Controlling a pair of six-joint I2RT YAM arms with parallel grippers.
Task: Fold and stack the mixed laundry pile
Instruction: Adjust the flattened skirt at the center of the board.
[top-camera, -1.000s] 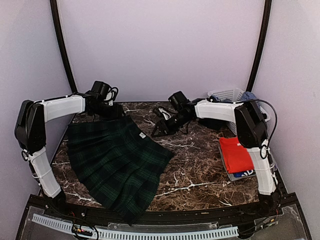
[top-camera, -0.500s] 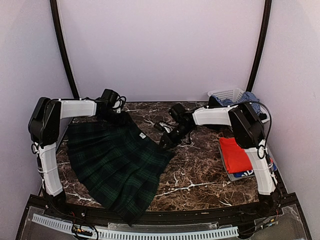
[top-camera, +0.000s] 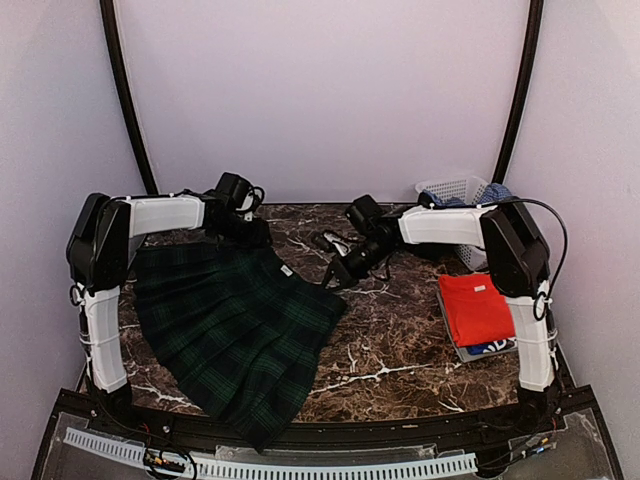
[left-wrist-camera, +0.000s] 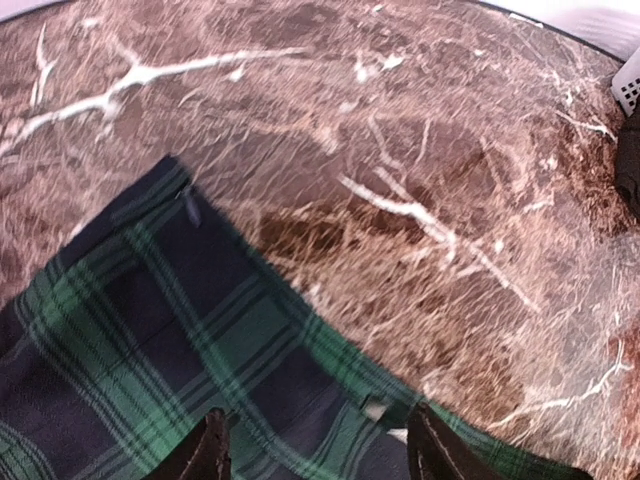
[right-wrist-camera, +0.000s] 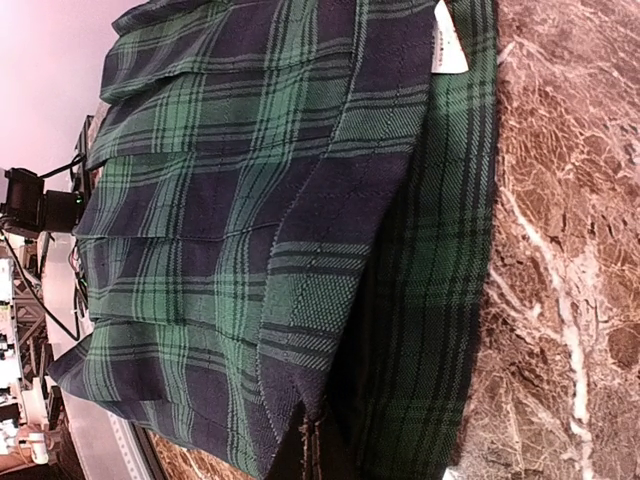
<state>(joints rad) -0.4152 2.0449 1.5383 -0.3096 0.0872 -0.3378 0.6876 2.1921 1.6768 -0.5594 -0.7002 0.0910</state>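
Note:
The dark green tartan skirt (top-camera: 230, 320) lies spread flat on the left half of the marble table. My left gripper (top-camera: 255, 232) hovers open over the skirt's back edge. In the left wrist view its fingertips (left-wrist-camera: 212, 452) straddle the plaid cloth (left-wrist-camera: 150, 340) near a small white tag (left-wrist-camera: 375, 405). My right gripper (top-camera: 332, 278) is shut at the skirt's right edge. The right wrist view shows its closed tips (right-wrist-camera: 328, 450) pinching a pleat corner of the skirt (right-wrist-camera: 250, 200). A folded red-orange T-shirt (top-camera: 472, 308) lies on a blue garment (top-camera: 492, 347) at the right.
A white slotted basket (top-camera: 452, 189) stands at the back right with a light blue garment (top-camera: 497, 194) hanging out of it. The grey tray (top-camera: 463, 353) under the folded stack sits by the right arm's base. Bare marble (top-camera: 400, 330) lies between skirt and tray.
My right gripper has closed at the skirt's right edge after reaching down to it. My left arm has slid rightward along the skirt's back edge, still open.

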